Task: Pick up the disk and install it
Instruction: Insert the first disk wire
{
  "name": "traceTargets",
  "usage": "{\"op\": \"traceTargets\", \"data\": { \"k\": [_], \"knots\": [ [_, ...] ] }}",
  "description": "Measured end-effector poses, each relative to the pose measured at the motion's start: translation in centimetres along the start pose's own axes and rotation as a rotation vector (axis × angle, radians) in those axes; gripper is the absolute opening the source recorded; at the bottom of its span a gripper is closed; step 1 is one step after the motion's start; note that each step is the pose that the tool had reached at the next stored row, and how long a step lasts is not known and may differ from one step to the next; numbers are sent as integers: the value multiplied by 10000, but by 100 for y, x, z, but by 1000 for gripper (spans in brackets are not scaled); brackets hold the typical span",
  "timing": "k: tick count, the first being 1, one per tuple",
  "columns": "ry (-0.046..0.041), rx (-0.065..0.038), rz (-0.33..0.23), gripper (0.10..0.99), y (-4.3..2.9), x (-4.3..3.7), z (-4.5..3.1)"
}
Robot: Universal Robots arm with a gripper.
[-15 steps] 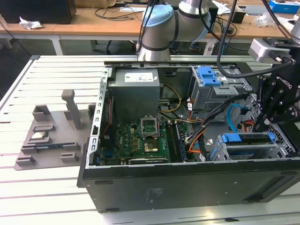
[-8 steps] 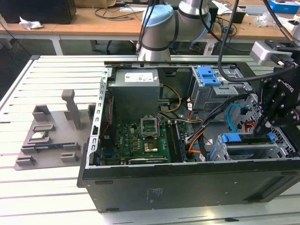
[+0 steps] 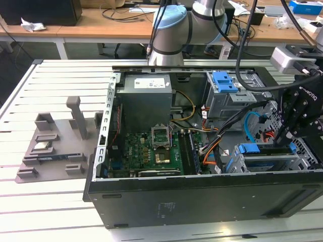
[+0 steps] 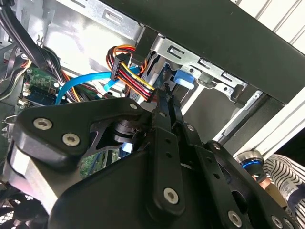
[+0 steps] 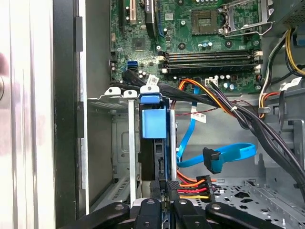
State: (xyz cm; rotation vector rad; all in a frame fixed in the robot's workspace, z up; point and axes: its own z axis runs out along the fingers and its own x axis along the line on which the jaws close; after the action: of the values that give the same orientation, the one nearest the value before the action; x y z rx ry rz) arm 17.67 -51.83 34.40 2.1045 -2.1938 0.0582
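My gripper point(image 5: 164, 191) is nearest the lens, jaws pinched closed on the disk's point(image 5: 157, 143) rear edge. Disk sits upright, partway into the drive cage point(image 5: 121, 143); seating looks unfinished.

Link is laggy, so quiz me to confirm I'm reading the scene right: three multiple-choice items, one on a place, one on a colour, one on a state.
1. Where is the disk?
A. On the grey tray outside the case
B. Standing on edge in the drive cage
C. On top of the power supply

2. What colour is the loose flat data cable beside the cage?
A. Blue
B. White
C. Green

3. How is the gripper?
A. Wide open over the motherboard
B. Shut on a cable
C. Shut on the disk

Answers:
1 B: the disk stands in the drive cage.
2 A: the data cable is blue.
3 C: the gripper pinches the disk's edge.
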Motion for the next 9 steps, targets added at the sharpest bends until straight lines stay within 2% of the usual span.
{"op": "traceTargets", "data": {
  "k": [9],
  "knots": [
    [-16,0,-1,165,3,-2,27]
  ]
}}
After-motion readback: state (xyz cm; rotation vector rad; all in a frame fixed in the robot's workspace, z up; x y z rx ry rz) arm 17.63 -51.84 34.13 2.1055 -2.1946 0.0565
